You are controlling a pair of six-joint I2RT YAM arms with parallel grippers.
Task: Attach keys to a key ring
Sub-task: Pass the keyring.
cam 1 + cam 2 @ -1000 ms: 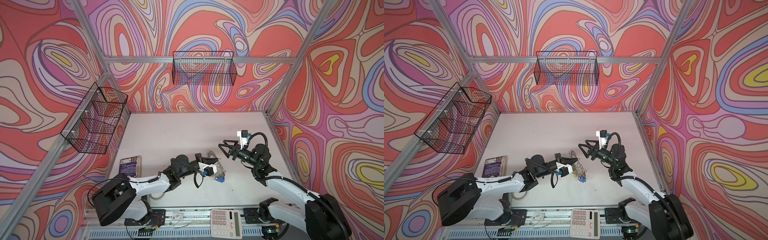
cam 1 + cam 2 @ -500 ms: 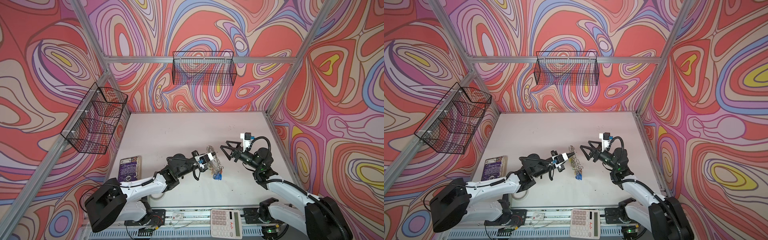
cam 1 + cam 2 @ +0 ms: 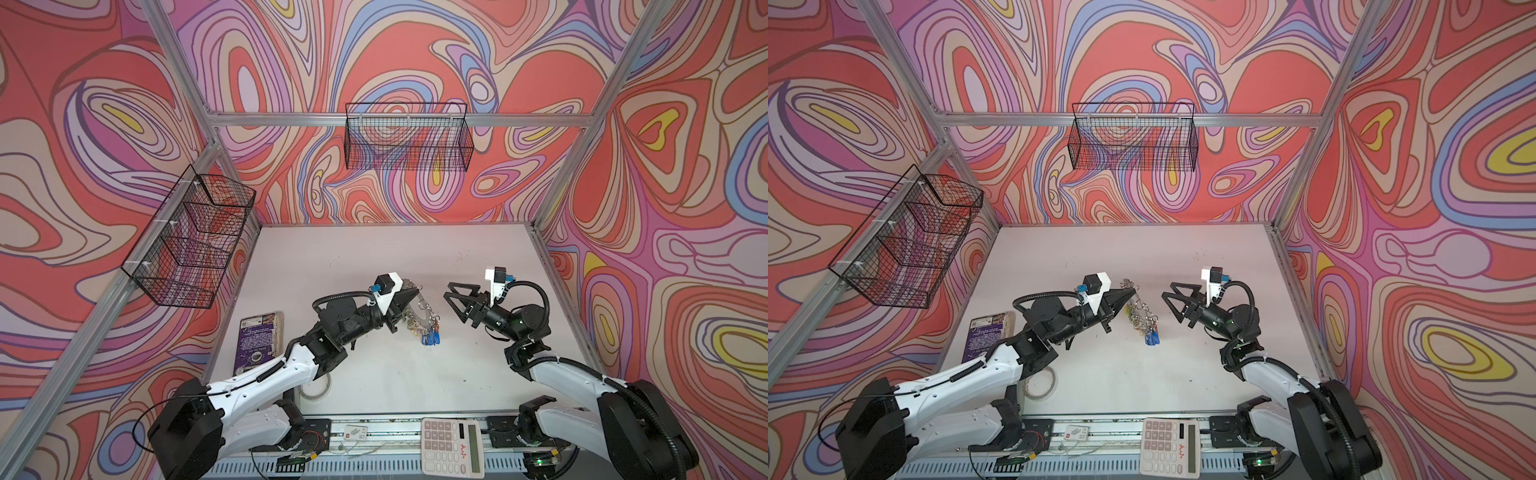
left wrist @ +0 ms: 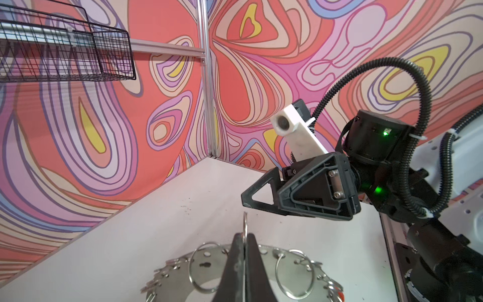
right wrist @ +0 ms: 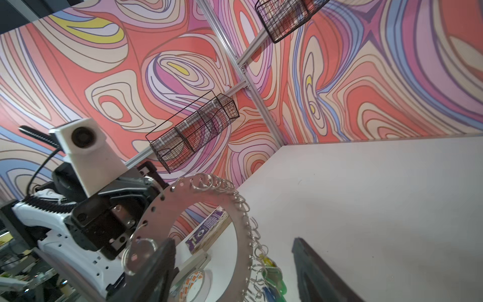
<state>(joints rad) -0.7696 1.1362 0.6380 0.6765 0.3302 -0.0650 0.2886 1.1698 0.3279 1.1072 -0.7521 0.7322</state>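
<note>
In both top views the key ring (image 3: 423, 316) (image 3: 1133, 309), a flat silver disc fringed with small split rings, stands on edge above the table. My left gripper (image 3: 409, 297) (image 3: 1128, 294) (image 4: 244, 236) is shut on its rim, with a thin split ring poking up between the fingertips. The left wrist view shows the key ring's plate (image 4: 175, 277) just below. Keys with blue and green tags (image 3: 430, 338) (image 3: 1152, 337) (image 5: 273, 277) dangle from its low edge. My right gripper (image 3: 448, 291) (image 3: 1168, 290) (image 5: 232, 240) is open and empty, a short way right of the key ring (image 5: 167, 206), facing it.
A purple book (image 3: 257, 336) lies at the table's left side. A beige tape roll (image 3: 316, 388) sits near the front edge under my left arm. A calculator (image 3: 453, 446) rests on the front rail. Wire baskets (image 3: 409, 137) (image 3: 189, 237) hang on the back and left walls.
My left gripper has risen with the key ring, which now stands on edge with the keys dangling. The right gripper has stayed almost in place, and its jaws have narrowed a little.
</note>
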